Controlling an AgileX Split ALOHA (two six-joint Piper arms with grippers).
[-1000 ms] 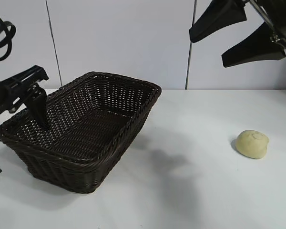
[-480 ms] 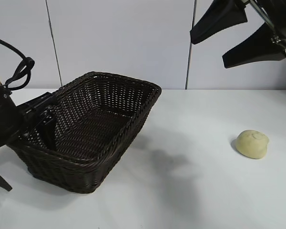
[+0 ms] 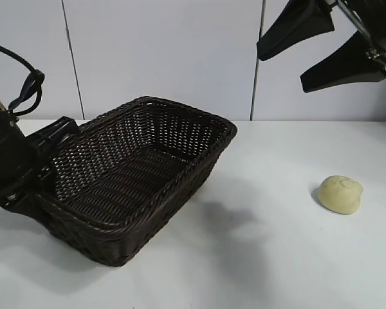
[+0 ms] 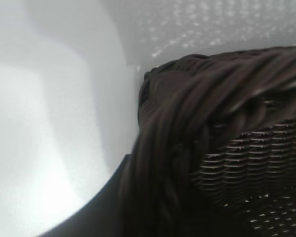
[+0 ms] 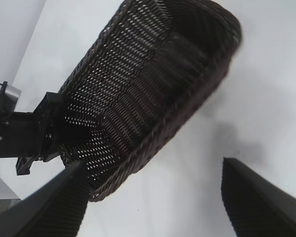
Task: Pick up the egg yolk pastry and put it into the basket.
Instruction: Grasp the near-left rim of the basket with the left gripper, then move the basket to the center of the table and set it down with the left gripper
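A: From outside?
B: The left end effector (image 3: 42,177) is clamped on the basket (image 3: 138,174) rim at its left end. The pastry (image 3: 340,194) sits on the table (image 3: 257,257), well apart to the right. The right end effector (image 3: 325,48) hangs high above, fingers spread, holding nothing.

A: Left wrist?
B: Braided rim fills it, table beside.

A: Right wrist?
B: Basket below, its fingers (image 5: 259,202) wide apart.

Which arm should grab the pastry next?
Right. The right gripper hangs open above the egg yolk pastry; the left gripper is clamped on the basket rim, far across the table.
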